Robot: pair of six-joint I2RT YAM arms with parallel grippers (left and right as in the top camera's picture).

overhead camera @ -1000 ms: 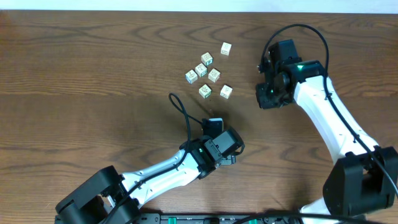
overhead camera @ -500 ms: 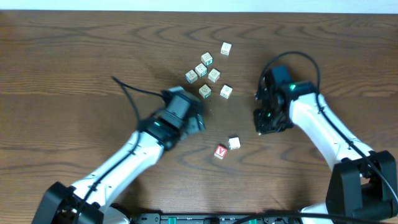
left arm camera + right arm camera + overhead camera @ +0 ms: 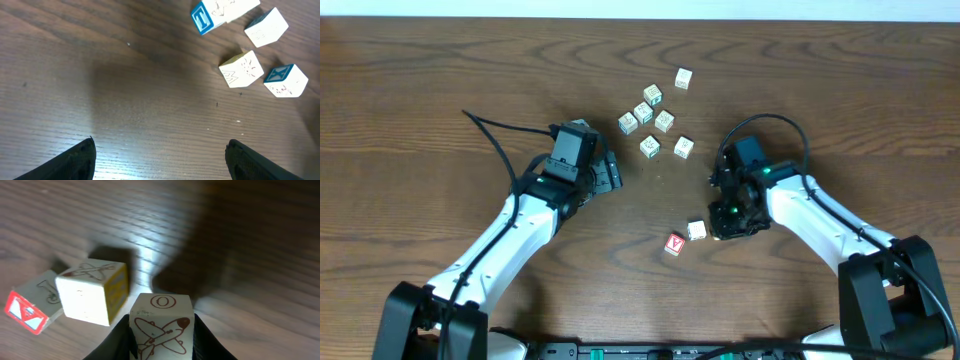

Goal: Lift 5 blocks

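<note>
Placing step: right claw pinching airplane-print block (red-faced block close beside); left claw wide, empty; next, raise straight up, clear of it

Fine grain and a soft sheen were seen on the dark brown wooden table, a matt finish on the small cream aeroplane-printed wooden cube.

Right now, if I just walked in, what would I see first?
A plane block, with a little airplane drawn on it, is pinched between the right fingers near the front middle of the table. Right beside it lie a red block and a cream block. Farther back sits a bunch of pale blocks, and next to it the left fingers are spread wide and empty.
</note>
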